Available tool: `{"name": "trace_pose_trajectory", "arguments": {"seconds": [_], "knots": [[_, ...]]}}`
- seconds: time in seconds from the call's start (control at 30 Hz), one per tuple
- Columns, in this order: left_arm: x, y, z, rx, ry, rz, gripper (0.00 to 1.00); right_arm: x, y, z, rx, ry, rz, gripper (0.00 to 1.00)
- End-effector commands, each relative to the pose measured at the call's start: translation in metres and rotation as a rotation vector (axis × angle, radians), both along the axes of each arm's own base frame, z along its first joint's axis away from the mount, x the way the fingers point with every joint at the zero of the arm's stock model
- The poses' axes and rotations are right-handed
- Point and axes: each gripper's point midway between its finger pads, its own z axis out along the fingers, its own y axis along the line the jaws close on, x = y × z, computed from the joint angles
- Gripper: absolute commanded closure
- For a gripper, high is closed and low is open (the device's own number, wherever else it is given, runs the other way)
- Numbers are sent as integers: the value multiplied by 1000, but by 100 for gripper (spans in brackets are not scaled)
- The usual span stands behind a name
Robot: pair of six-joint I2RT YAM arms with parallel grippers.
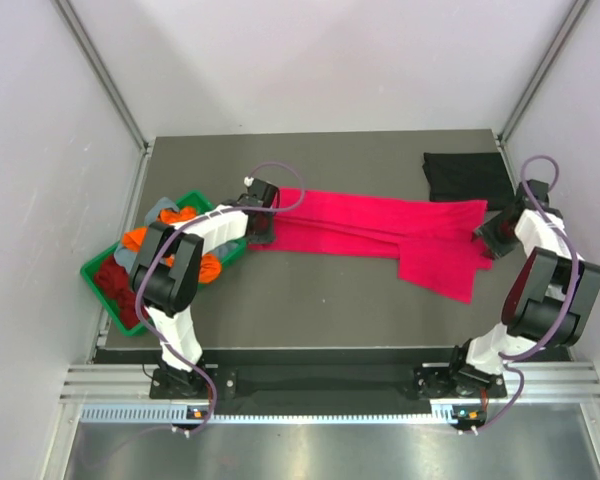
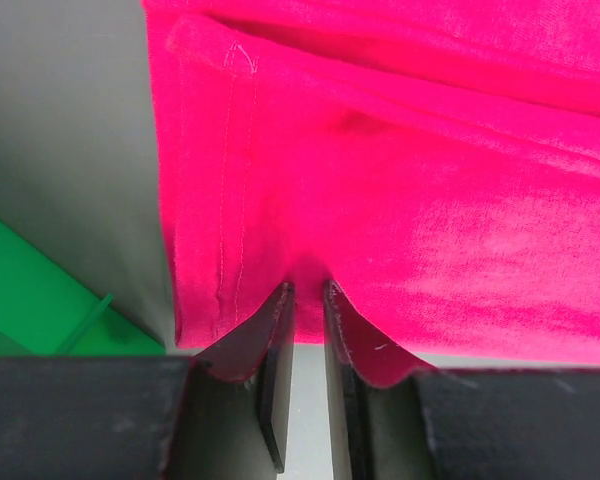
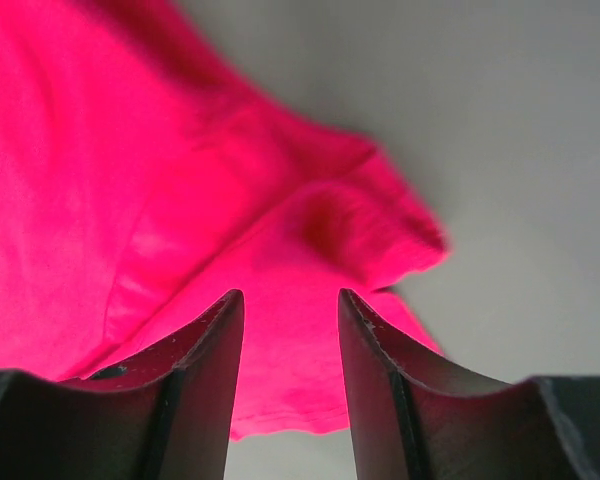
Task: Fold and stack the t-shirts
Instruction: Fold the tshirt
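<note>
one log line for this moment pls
pink-red t-shirt stretched across table | left gripper pinching its left hem | right gripper open at its right end | black t-shirt folded far right | other t-shirts in green tray

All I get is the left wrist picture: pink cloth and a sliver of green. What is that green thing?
Observer: A tray at the left edge of the table, holding crumpled clothes in orange, dark red and grey-blue.
Visitor: Is the pink shirt the only one out?
Observer: No, a black shirt lies near the far right corner.
Visitor: What's at the pink one's other end?
Observer: The right end effector sits over it, fingers apart.
</note>
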Motion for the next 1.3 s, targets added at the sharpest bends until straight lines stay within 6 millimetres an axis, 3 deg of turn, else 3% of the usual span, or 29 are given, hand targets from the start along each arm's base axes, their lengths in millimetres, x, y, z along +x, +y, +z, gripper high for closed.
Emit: {"name": "trace_pose_trajectory", "arguments": {"seconds": [0.0, 0.1, 0.2, 0.3, 0.67, 1.1, 1.2, 1.27], "knots": [[-26, 10, -21, 48, 74, -4, 78, 0, -31, 13, -43, -44, -48, 57], [-26, 9, -24, 47, 76, -4, 82, -8, -40, 14, -40, -52, -78, 56], [-26, 8, -25, 48, 83, -7, 86, -10, -34, 8, -12, -59, -71, 56], [-26, 5, -22, 46, 83, -16, 100, -14, -32, -5, 4, -32, -72, 56], [-31, 5, -17, 50, 74, -16, 100, -7, -32, -22, 22, -78, -71, 55], [-34, 1, -21, 85, 65, -39, 100, -21, -35, -54, 27, 59, -70, 53], [-38, -3, -25, 77, 76, -51, 100, -27, -37, -56, 13, 87, -79, 58], [-42, -5, -26, 80, 84, -59, 100, -30, -39, -56, 3, 103, -77, 71]]}}
